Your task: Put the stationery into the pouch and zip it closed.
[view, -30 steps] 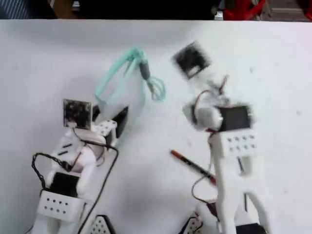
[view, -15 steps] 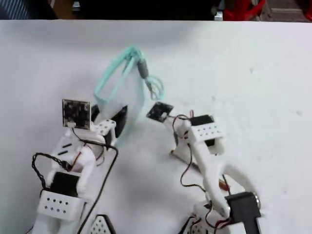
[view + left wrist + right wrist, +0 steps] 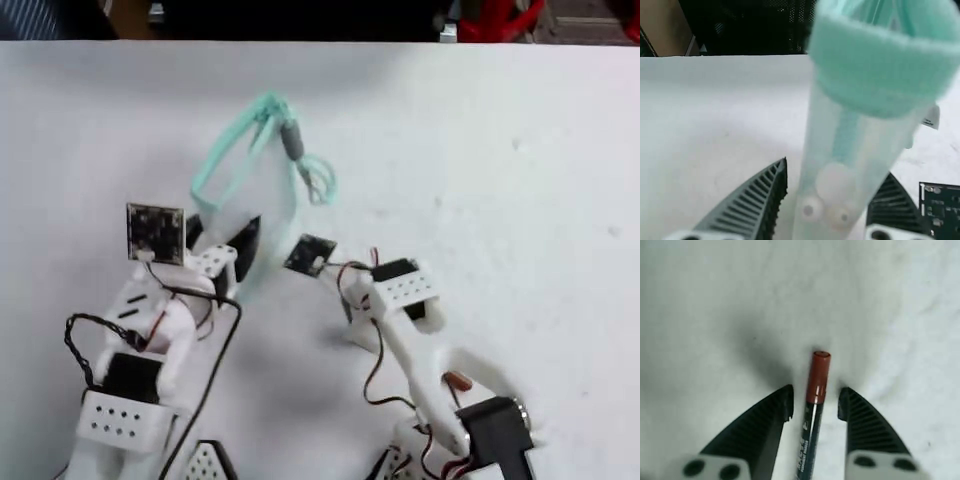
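1. The pouch is of clear plastic with a mint-green zipper band. It sits on the white tabletop, towards the far side and left of the middle, with its mouth standing open.
2. In the left wrist view the pouch rises upright between the two dark fingers, and its green band is at the upper end. Small round white items are visible through the clear wall near the fingers; I cannot tell what they are.
3. A grey zipper pull and a thin green cord loop hang at the right side of the pouch, on the tabletop.
4. The left pincer is pinching the near lower end of the pouch, with one finger on each side of it.
5. A pen with a dark barrel and a red cap lies flat on the tabletop, well apart from the pouch, nearer to the front.
6. The right pincer is low over the pen with its fingers spread. One fingertip is on each side of the red cap, and a small gap of tabletop shows on both sides.
7. In the high view the right arm is bent forward over this place, just right of the pouch.
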`<move>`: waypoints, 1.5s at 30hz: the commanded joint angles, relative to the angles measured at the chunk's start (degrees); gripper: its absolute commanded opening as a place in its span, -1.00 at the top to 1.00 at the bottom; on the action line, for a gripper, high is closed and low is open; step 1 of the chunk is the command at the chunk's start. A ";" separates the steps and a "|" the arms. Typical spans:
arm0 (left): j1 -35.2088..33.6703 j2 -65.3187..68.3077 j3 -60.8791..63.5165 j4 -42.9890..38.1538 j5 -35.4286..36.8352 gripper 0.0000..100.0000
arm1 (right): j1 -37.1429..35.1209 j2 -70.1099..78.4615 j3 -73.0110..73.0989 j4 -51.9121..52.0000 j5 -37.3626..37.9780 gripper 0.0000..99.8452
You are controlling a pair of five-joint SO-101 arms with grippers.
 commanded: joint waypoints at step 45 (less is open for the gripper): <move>-0.13 -0.40 -1.05 -1.23 -2.29 0.50 | -18.68 -6.99 -74.99 -6.99 -39.56 0.96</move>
